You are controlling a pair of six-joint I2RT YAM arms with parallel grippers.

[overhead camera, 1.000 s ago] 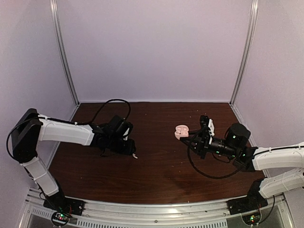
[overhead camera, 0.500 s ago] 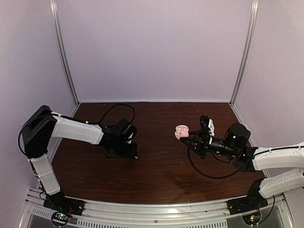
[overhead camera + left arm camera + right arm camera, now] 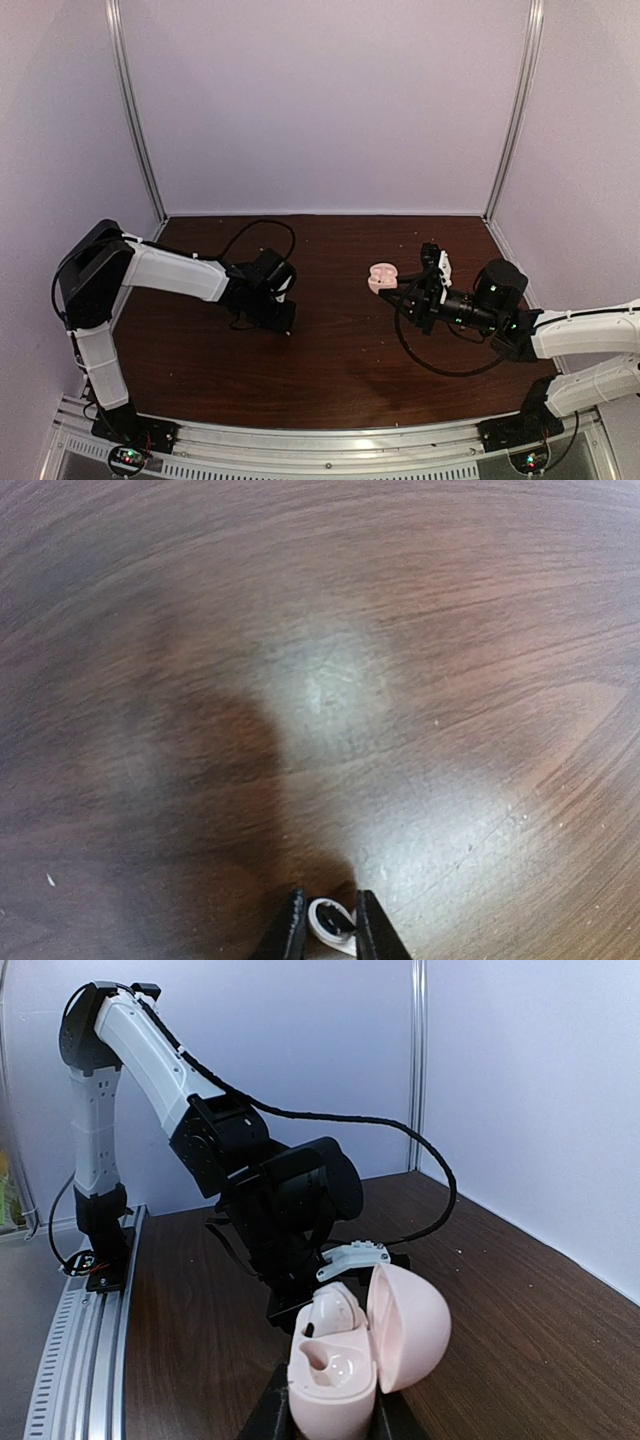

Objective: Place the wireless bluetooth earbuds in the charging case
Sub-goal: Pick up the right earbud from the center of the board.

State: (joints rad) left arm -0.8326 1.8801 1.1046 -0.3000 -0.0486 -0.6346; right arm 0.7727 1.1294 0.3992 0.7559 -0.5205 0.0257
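The left tool (image 3: 330, 935) is still open around a small white earbud (image 3: 332, 921), which lies between the very tips on the bare table (image 3: 330, 680). The right tool (image 3: 333, 1412) is closed around the base of the pink case (image 3: 335, 1388), whose lid (image 3: 412, 1325) stands open. A second earbud (image 3: 335, 1312) appears to sit in one socket, and the other socket (image 3: 326, 1364) looks empty. In the overhead view the two tools are well apart, with open table between them.

The main risk is the coming grip on the white earbud. So little of it lies between the tips that a jolt on the way across could make it twist or drop out. How its stem points between the tips cannot be told from the wrist view. If it arrives turned the wrong way, it will probably ride on the socket rim rather than seat.

The case is another weak spot: it is held only by its lower half, so a downward push from the left tool could tip it or slide it in the grip. A careless approach could also knock the lid shut or nudge the seated earbud loose.
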